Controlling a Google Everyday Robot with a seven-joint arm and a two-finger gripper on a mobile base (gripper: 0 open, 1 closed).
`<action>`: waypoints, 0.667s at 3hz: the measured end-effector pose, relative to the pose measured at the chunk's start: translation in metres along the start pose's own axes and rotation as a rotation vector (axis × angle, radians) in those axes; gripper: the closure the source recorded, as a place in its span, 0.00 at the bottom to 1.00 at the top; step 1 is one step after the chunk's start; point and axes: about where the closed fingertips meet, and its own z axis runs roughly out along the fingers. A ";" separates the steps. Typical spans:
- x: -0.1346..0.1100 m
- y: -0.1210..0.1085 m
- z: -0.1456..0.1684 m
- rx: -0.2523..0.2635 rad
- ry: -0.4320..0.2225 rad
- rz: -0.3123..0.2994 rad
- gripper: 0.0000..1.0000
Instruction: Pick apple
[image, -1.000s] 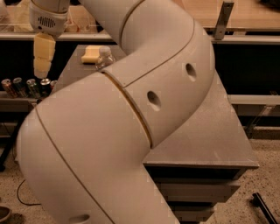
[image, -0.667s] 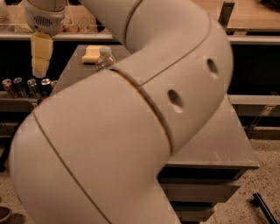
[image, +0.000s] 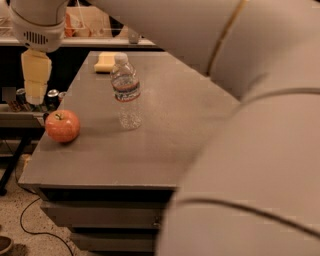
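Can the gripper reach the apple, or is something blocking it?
Probably yes: the gripper hangs just above the apple, nothing lies between them, and the bottle stands apart.

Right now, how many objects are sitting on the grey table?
3: the apple near the left edge, a clear bottle in the middle, a yellow sponge at the far end. The end effector hangs above and left of the apple; the arm may hide more.
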 end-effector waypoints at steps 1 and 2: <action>0.018 0.039 -0.019 0.016 0.013 -0.003 0.00; 0.026 0.065 -0.021 -0.020 0.069 -0.005 0.00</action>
